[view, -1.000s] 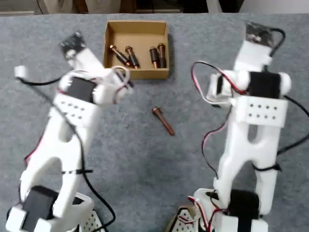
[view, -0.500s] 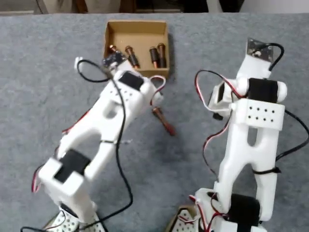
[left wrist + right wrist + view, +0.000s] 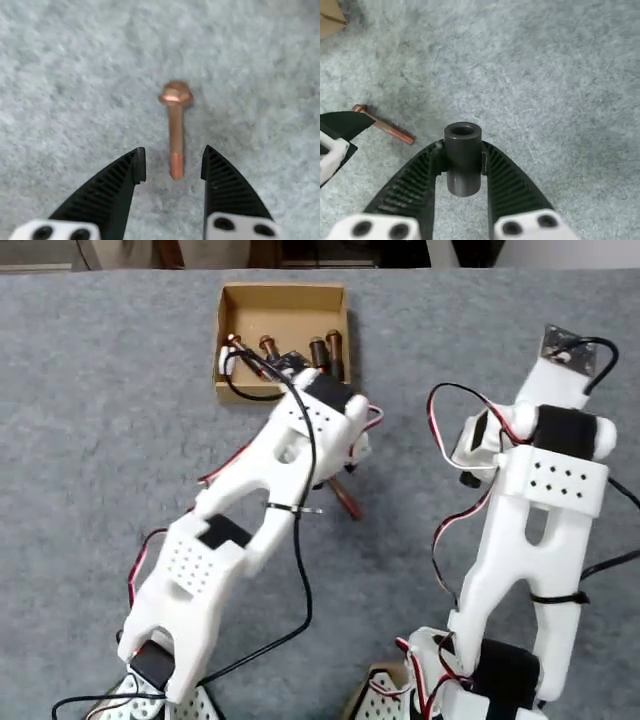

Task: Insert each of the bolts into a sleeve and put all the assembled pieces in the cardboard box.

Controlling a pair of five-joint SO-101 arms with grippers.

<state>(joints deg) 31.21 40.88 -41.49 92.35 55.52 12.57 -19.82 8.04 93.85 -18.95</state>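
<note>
A copper bolt (image 3: 175,117) is seen lying on the grey table (image 3: 60,75). Its threaded end is set between the spread fingers of the left gripper (image 3: 173,156), with a gap seen on either side. A dark sleeve (image 3: 463,145) is clamped in the right gripper (image 3: 462,152), near the bolt, with its open end turned toward the wrist camera. Assembled pieces (image 3: 325,352) are laid inside the cardboard box (image 3: 285,302).

Shiny copper bolt (image 3: 175,125) (metal), matt dark sleeve (image 3: 463,157), fuzzy carpet (image 3: 120,390)
</note>
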